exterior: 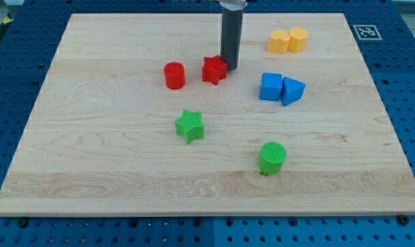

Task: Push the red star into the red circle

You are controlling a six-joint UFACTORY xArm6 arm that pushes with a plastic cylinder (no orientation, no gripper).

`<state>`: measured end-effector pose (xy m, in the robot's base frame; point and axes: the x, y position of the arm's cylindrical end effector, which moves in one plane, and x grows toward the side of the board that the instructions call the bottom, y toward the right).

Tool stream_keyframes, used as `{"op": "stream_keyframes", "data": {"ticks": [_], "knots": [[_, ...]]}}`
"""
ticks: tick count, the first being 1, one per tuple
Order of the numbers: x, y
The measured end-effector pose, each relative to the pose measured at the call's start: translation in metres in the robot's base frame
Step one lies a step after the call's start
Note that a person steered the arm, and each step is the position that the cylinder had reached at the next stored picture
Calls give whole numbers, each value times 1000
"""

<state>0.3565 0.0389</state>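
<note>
Wood grain runs from the view's left to its right across the pale counter (pixel 125 171), a rectangular board lying on a blue base (pixel 413 103) dotted with rows of small holes. A black-and-white square marker (pixel 366 31) sits on that base just past the board's top right corner, and a strip of yellow-and-black tape (pixel 1 26) shows at the far top left.

The red star (pixel 214 70) lies in the upper middle of the board, flat on its face. It has no long axis to speak of; which way its points aim cannot be told at this size. The red circle (pixel 174 75), a short upright cylinder, stands near its left with a narrow strip of bare wood between them.

The dark rod comes down from the view's top, and my tip (pixel 228 66) rests on the board at the star's right edge, touching or almost touching it. The end effector is this plain rod, with nothing to open, close or grip.

Two yellow blocks (pixel 288 40) sit touching near the top right. Below them a blue cube (pixel 270 87) and a blue wedge-shaped block (pixel 293 90) touch as well. A green star (pixel 189 125) lies below the red pair, and a green cylinder (pixel 271 158) stands lower right.
</note>
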Motion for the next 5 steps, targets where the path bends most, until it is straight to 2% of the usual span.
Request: {"op": "stream_keyframes", "data": {"ticks": [1, 3, 5], "knots": [[14, 1], [12, -43], [20, -30]]}}
